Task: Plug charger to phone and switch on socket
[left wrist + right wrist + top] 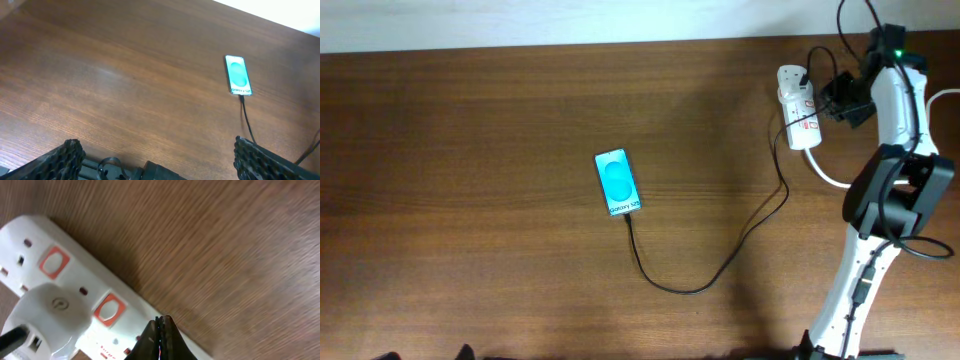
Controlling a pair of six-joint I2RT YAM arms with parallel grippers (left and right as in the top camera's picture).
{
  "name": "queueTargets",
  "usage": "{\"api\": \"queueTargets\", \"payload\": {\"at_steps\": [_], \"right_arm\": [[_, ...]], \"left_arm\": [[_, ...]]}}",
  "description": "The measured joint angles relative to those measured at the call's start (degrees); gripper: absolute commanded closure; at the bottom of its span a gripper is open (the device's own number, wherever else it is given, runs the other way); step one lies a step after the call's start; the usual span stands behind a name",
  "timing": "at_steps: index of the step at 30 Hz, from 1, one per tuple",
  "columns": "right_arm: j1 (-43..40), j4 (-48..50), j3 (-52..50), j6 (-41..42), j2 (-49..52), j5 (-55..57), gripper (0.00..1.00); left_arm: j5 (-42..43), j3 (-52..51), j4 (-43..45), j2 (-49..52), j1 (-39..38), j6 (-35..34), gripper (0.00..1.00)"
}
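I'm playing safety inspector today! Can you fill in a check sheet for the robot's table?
Surface: brown wooden table.
Job's things: phone lying flat, screen lit cyan; white socket at the far right, a white plug in it.
Clutter: nothing seen.
Grippers: left gripper open, well away from the phone; right gripper shut, tip over the socket beside a red switch.
Cables: black charger reaches the phone's bottom edge and loops toward the socket; thick white cord leaves the socket.
Surroundings: pale strip beyond the table's far edge.
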Motion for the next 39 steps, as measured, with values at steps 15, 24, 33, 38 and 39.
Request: {"api": "queueTargets", "payload": {"at_steps": [15, 24, 33, 38, 39], "right_arm": [[3.0, 6.8, 0.0, -2.0, 0.0, -1.5, 0.95], [3.0, 7.6, -1.5, -4.1, 0.7, -1.1, 0.95], [3.0, 8.5, -1.7, -7.1, 1.0, -0.9, 0.95], [4.1, 8.5, -1.7, -7.1, 1.0, 1.1, 0.95], [4.3, 8.6, -1.7, -7.1, 1.0, 1.8, 0.95]], "left_arm": [[0.0, 0.0, 0.0, 0.0, 0.0, 0.0, 0.01], [0.0, 0.0, 0.0, 0.0, 0.0, 0.0, 0.01], [0.0, 0.0, 0.0, 0.0, 0.0, 0.0, 0.01], [0.0, 0.0, 0.0, 0.0, 0.0, 0.0, 0.01], [0.0, 0.0, 0.0, 0.0, 0.0, 0.0, 0.01]]}}
